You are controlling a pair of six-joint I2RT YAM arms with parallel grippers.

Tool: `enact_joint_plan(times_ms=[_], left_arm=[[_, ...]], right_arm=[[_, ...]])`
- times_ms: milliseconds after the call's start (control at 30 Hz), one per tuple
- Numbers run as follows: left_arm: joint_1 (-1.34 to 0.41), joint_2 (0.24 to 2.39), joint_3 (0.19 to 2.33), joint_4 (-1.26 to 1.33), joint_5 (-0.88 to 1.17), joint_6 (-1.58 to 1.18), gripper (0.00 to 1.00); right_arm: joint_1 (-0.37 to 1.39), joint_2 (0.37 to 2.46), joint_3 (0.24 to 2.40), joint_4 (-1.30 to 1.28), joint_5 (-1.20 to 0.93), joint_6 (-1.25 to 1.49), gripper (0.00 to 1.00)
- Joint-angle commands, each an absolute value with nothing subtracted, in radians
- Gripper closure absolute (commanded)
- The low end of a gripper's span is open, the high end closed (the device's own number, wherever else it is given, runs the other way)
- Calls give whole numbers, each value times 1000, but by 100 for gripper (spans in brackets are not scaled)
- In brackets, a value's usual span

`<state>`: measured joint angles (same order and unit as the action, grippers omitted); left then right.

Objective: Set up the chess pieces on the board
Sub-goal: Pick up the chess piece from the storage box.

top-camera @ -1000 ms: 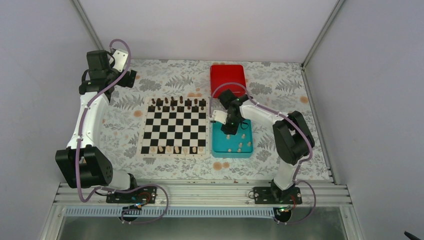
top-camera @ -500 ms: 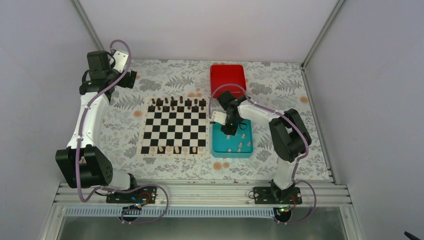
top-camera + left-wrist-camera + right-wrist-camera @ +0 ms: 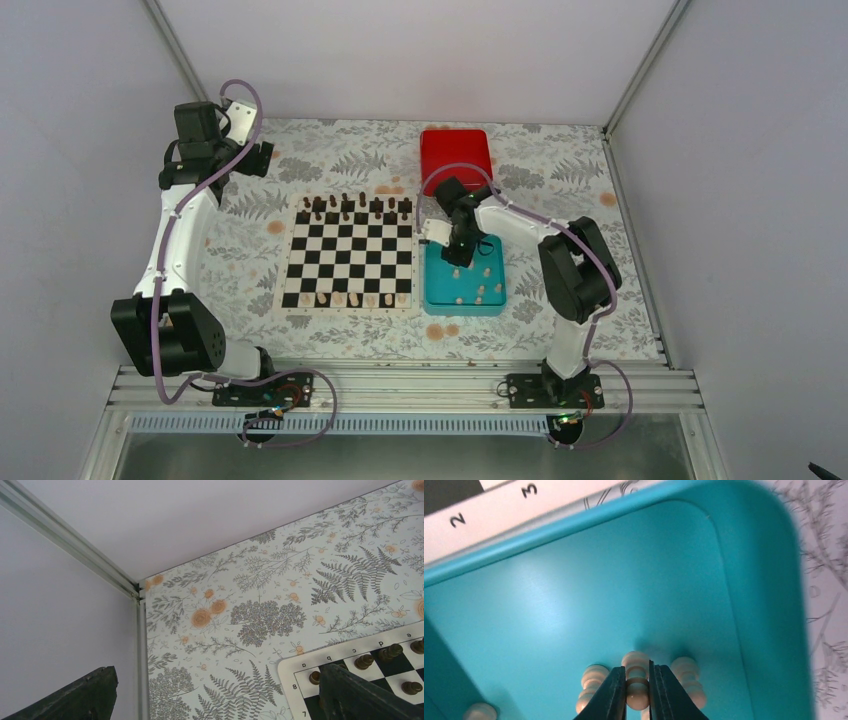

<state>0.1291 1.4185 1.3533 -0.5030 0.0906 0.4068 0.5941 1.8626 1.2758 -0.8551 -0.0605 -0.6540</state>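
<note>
Right tool (image 3: 637, 690) is pinched on one cream piece (image 3: 637, 679), its two fingers (image 3: 616, 692) pressing the piece's sides low inside the teal tray (image 3: 764, 580). Whether the piece is off the tray floor cannot be told. Two more cream pieces (image 3: 591, 682) lie just beside it, one on each side, and another shows at the tray's lower left corner. From above, the right tool (image 3: 455, 255) hangs over the far left part of the tray (image 3: 440, 288), with a few loose pieces scattered in the near half.

Just left of the tray lies the board (image 3: 350, 250), its pale border almost touching the tray's wall; the right wrist view catches that border (image 3: 524, 505) with the numerals 2 and 3. A row of cream men (image 3: 345, 298) stands along the board's near edge, and dark men (image 3: 355, 207) line the far edge. Beyond the tray sits a red box (image 3: 455, 152), close to it.

Left tool (image 3: 262, 157) is held high at the far left corner of the worktop (image 3: 330, 160), well apart from the board. Its fingers (image 3: 75, 695) are spread wide with nothing between them, looking down on the leafy worktop (image 3: 250, 620), the board's corner (image 3: 300, 680) and a few dark men (image 3: 364, 661).
</note>
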Motion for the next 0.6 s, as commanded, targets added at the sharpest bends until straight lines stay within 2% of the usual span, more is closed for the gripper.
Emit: enact_joint_plan(times_ms=[0, 233, 567], left_arm=[[136, 1401, 1350, -490, 110, 406, 0], [136, 1400, 1346, -486, 115, 408, 0], [137, 1396, 1347, -489, 114, 408, 0]], right_arm=[[596, 1824, 1352, -917, -58, -656, 93], [667, 1803, 1486, -1024, -56, -647, 93], [828, 1909, 1584, -1009, -79, -637, 93]])
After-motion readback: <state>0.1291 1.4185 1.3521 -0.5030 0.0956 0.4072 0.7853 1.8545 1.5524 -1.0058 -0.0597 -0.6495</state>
